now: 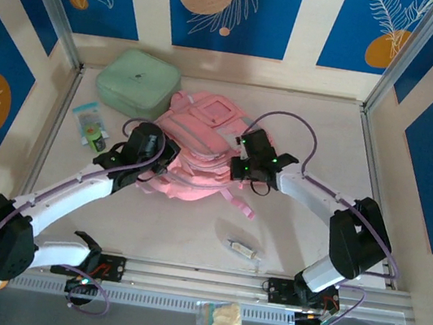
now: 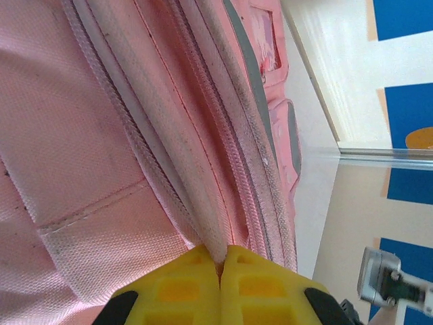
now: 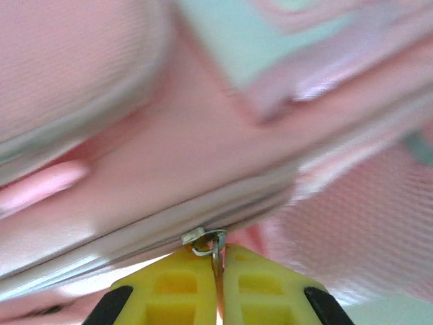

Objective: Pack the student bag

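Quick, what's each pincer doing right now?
Left pincer: closed on a piped seam of the student bag.
Right pincer: closed on the bag's metal zip pull.

- Beyond the jaws I see a cream back wall (image 1: pixel 139 2) carrying blue panels with white leaves and orange circles.
- Beneath the bag lies a pale, evenly lit tabletop (image 1: pixel 328 131).
- 2 aluminium posts (image 1: pixel 53 5) flank it; a slotted rail (image 1: pixel 198 278) runs along its near edge.

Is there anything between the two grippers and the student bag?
Nothing visible. The left gripper is shut on a piped seam of the student bag, and the right gripper is shut on its metal zip pull.
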Robot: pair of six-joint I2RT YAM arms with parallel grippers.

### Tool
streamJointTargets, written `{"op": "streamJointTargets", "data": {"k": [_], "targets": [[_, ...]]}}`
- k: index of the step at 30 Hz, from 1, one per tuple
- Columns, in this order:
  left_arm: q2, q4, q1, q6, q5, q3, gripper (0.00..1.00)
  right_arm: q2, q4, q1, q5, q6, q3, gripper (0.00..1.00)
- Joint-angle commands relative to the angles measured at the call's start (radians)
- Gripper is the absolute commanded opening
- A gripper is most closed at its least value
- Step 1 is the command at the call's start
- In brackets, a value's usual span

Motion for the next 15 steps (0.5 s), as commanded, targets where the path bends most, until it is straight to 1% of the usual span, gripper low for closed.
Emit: {"op": "streamJointTargets", "data": {"k": [1,4,6,9,11,13,15], "targets": [[-0.064,0.077,0.030,0.030,0.036,-0.028,0.00,-0.020,-0.082,-0.068,0.088,0.078,0.019,0.02],[-0.071,0.078,0.050,0.052,0.070,-0.055,0.00,-0.028,-0.115,-0.105,0.093,0.104,0.028,0.00],[-0.060,0.095,0.074,0.065,0.116,-0.069,0.00,-0.059,-0.136,-0.097,0.133,0.122,0.018,0.00],[-0.046,0.129,0.111,0.083,0.167,-0.088,0.00,-0.101,-0.184,-0.089,0.161,0.166,-0.014,0.00],[-0.025,0.125,0.144,0.128,0.208,-0.076,0.00,-0.123,-0.196,-0.086,0.143,0.189,-0.043,0.00],[-0.006,0.088,0.163,0.162,0.223,-0.063,0.00,-0.141,-0.137,-0.055,0.069,0.183,-0.096,0.00],[-0.002,0.129,0.170,0.185,0.216,-0.088,0.00,-0.126,-0.105,0.018,0.067,0.193,-0.121,0.00]]}}
